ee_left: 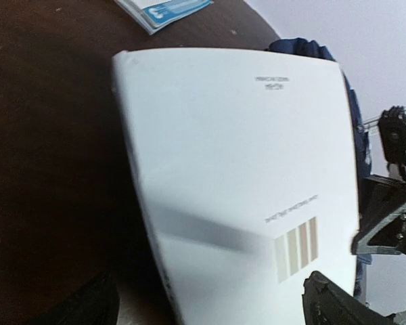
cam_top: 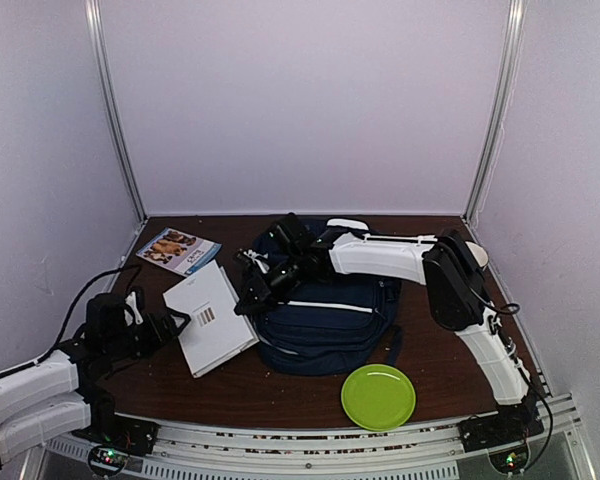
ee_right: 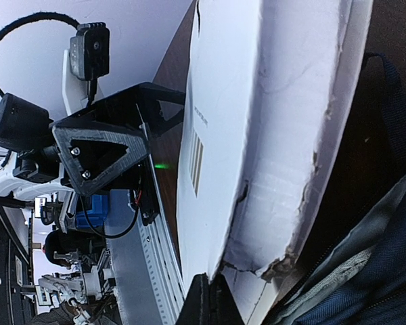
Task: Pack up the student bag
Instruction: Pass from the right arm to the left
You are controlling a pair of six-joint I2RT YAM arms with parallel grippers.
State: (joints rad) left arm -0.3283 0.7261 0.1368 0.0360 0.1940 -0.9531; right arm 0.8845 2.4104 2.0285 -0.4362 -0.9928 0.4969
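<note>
- Left gripper [cam_top: 168, 322] sits near left, jaws spread wide, just beside the white flat box [cam_top: 212, 318]
- Picture booklet [cam_top: 178, 250] lies on the far side of that box
- Right gripper [cam_top: 248, 298], pressed together, is at the left edge of the student bag [cam_top: 330, 322]; any pinched fabric cannot be told
- The bag lies mid-table
- Green plate [cam_top: 378, 396] lies near, right of centre

The student bag [cam_top: 330, 335] is navy, the plate [cam_top: 378, 396] lime-green.
</note>
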